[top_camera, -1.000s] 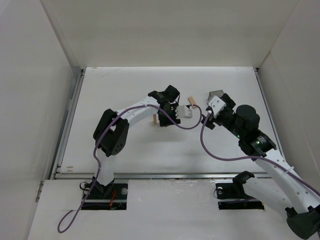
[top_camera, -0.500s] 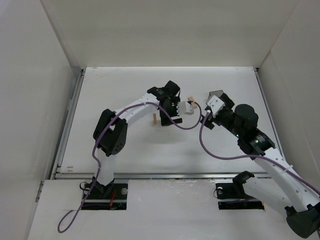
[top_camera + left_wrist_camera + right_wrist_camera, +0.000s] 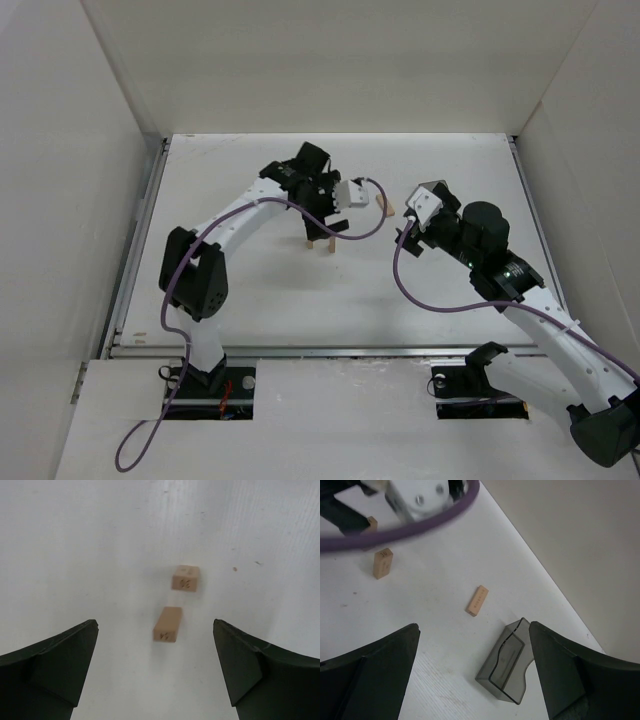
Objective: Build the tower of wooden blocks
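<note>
My left gripper [image 3: 155,624] jaws wide, empty, above two upright blocks [image 3: 167,623] standing apart, probably as legs. My right gripper [image 3: 473,626] open, empty; plank [image 3: 477,600] lies flat near those blocks, unplaced.

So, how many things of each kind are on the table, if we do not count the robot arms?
Upright wooden blocks: 2
Flat wooden plank: 1
Dark grey plastic container: 1
Total: 4
</note>
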Controlling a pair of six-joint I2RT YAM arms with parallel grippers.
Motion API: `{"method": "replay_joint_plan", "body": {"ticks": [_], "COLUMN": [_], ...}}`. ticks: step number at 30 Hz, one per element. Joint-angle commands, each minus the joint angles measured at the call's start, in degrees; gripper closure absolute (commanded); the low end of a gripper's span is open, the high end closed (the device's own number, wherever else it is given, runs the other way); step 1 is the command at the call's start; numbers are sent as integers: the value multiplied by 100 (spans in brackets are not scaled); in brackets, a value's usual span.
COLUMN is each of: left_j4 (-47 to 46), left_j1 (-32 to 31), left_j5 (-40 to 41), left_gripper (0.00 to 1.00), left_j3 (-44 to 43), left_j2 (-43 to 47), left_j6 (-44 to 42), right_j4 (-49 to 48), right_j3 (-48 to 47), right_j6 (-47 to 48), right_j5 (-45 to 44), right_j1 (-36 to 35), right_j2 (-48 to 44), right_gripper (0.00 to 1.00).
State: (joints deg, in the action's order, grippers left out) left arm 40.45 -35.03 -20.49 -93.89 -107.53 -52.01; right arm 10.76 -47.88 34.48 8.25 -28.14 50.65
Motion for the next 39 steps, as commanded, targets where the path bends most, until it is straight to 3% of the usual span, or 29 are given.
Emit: {"method": "replay_joint_plan", "body": {"ticks": [1, 7, 9, 12, 14, 23, 27, 39], "left_j4": [-642, -1301, -1302, -838, -610, 147, 148, -599], "left_j1": [443, 787, 787, 787, 848, 1050, 910, 910], "left_j5": [-412, 622, 407, -375, -674, -877, -878, -667], "left_gripper": [1, 1, 1, 1, 6, 17, 23, 23], "left_j3": [151, -33, -112, -227, -192, 556, 617, 969], "left_j2": [943, 1252, 1191, 1050, 1049, 647, 390, 92], "left_j6": [225, 1541, 1545, 1124, 887, -669, -740, -557], "right_j4": [-347, -584, -698, -769, -769, -716, -716, -716], "right_j3": [-310, -310, -310, -380, -380, -433, -433, -433], "right_j6": [-73, -134, -204, -371, -372, -372, -372, -372], "right_j5": [150, -60, -60, -60, -8, -8, -8, -8], "right_j1": [2, 2, 2, 2, 2, 2, 2, 54], "right_j2": [-12, 41, 111, 252, 314, 506, 568, 621], "right_gripper": [4, 4, 3, 3, 3, 3, 3, 3]}}
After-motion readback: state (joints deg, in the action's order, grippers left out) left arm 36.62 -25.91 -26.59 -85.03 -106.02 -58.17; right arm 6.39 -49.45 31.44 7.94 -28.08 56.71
